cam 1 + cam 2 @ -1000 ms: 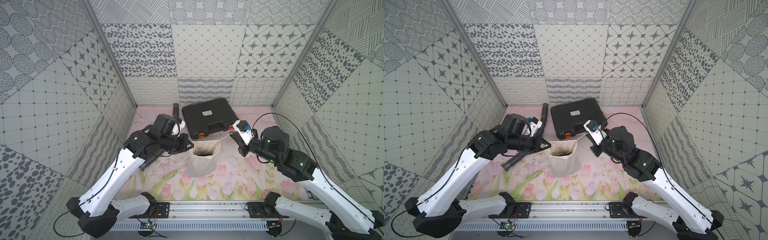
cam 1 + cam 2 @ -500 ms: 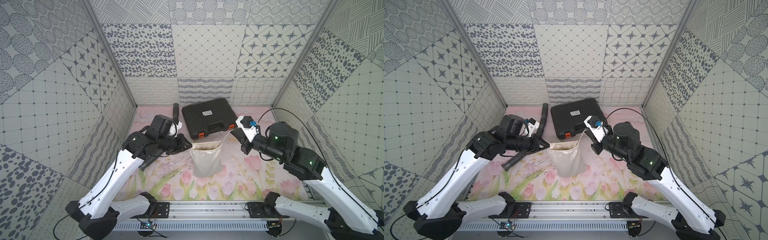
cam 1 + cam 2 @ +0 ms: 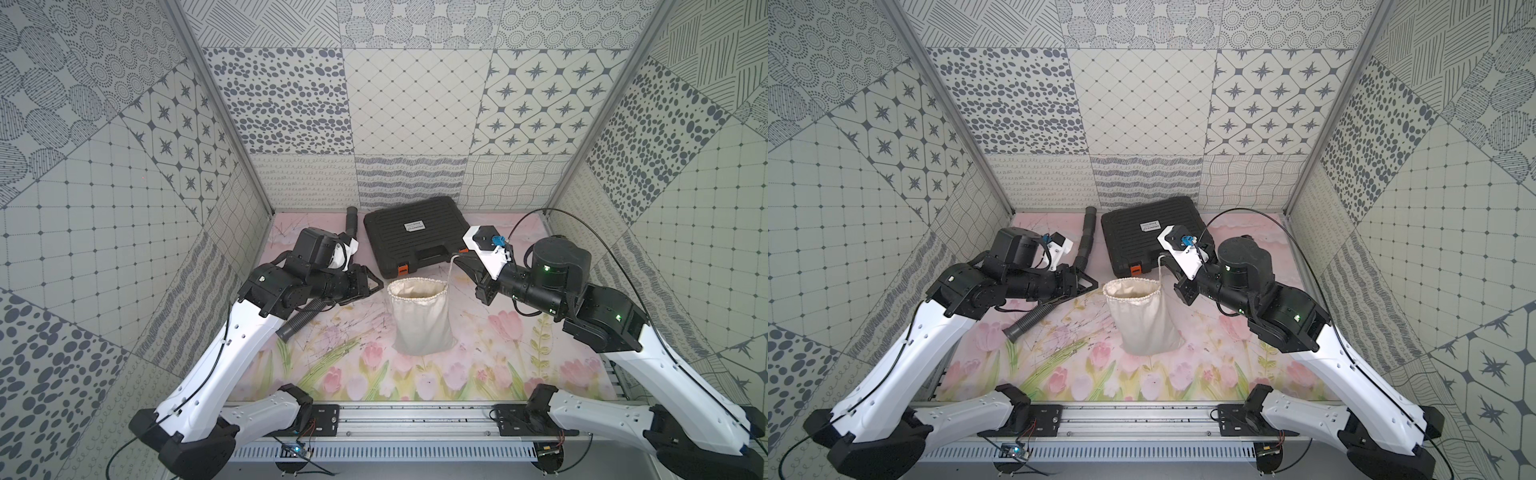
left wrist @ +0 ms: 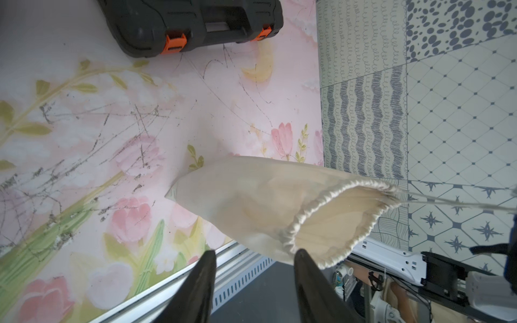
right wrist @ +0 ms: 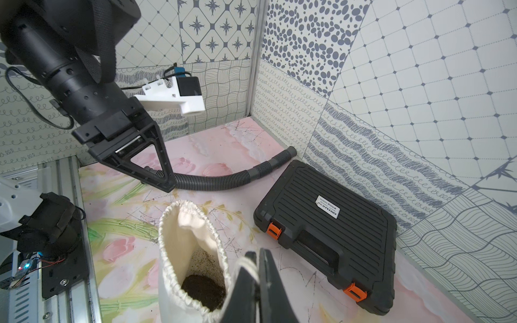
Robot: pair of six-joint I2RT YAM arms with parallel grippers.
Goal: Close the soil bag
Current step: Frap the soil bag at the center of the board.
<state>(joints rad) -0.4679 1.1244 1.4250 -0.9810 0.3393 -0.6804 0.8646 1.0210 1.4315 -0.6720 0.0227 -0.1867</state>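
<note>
The bag point(image 3: 420, 320) stands mid-frame in both top views, its base on the desk point(image 3: 340, 332) just below the black case point(image 3: 415, 241). Its neck is held up by the cord point(image 3: 450, 270). It is thin, limp cloth with only a little dark soil point(image 5: 202, 288) at the bottom, so I judge it light and bottom-weighted. It will fold or tip rather than resist a pull, and a tip would likely spill grit. The cloth gives poor purchase. The places to take hold are the cord and the puckered rim point(image 3: 415, 298), one pulled against the other so the neck gathers.

The right gripper point(image 5: 256, 257) has its jaws clenched on the cord, which runs taut up from the right side of the rim. The left gripper point(image 4: 254, 254) has its jaws apart with nothing between them, just left of the rim (touching or not, I cannot tell).

A second ago the left jaws pinched the left side of the rim and the mouth was stretched wide between the two arms. Now that side is let go. The right gripper has drawn up, the mouth has pulled into a smaller oval, and the bag has slid slightly right.
</note>
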